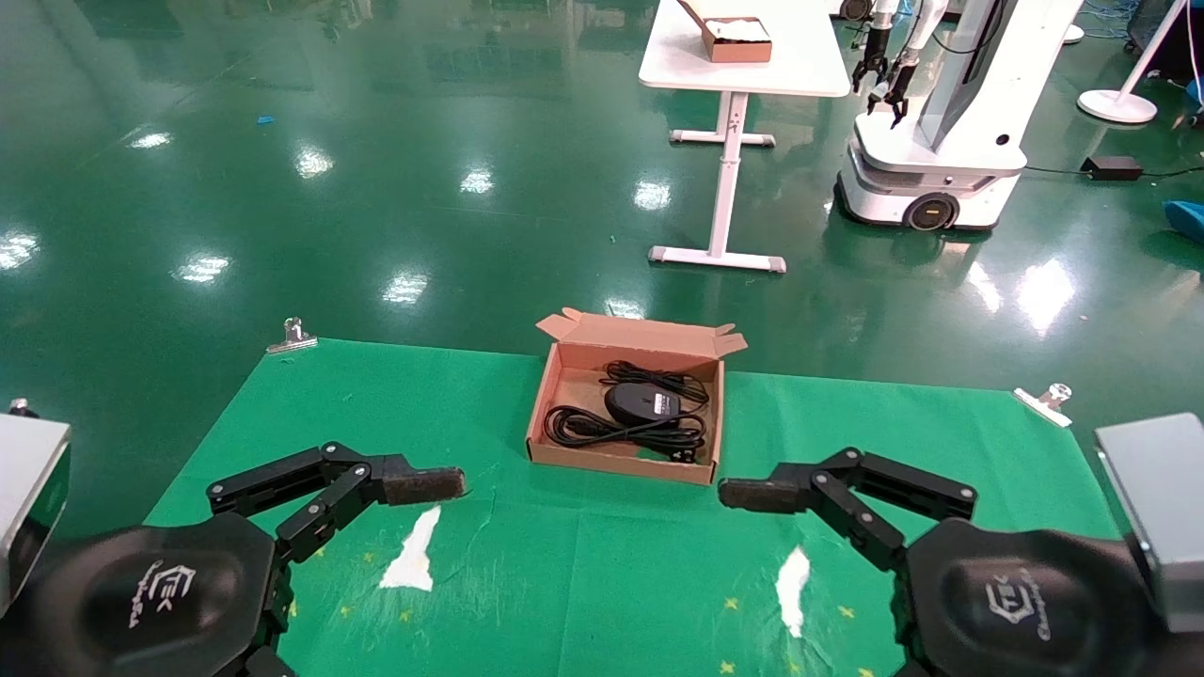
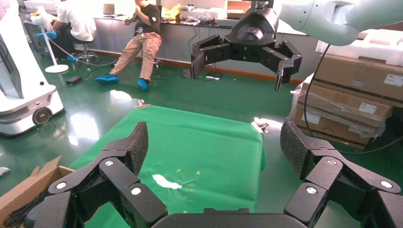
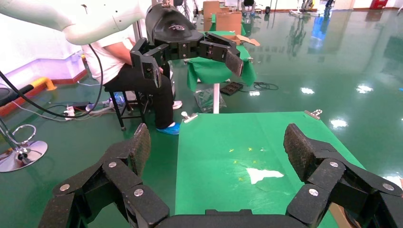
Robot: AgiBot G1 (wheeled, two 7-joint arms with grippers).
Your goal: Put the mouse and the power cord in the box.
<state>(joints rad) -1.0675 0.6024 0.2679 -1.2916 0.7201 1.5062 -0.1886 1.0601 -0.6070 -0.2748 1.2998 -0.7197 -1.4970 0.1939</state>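
The brown cardboard box (image 1: 564, 449) lies open at the far middle of the green cloth, its flap lid standing up at the back. Inside it the black mouse (image 1: 642, 402) rests on the coiled black power cord (image 1: 588, 428). My left gripper (image 1: 423, 485) hovers over the cloth to the near left of the box, open and empty. On the near right side my right gripper (image 1: 752, 494) mirrors it, also open and empty. In the left wrist view my left gripper (image 2: 216, 147) has its jaws wide apart, and a corner of the box (image 2: 28, 185) shows. The right wrist view shows my right gripper (image 3: 216, 147) open too.
The green cloth (image 1: 602, 583) has two white torn patches (image 1: 414, 555) (image 1: 793, 588) near me and metal clips (image 1: 292, 336) (image 1: 1044, 400) at its far corners. Beyond stand a white table (image 1: 809, 66) with a smaller brown box (image 1: 738, 39) and another robot (image 1: 926, 141).
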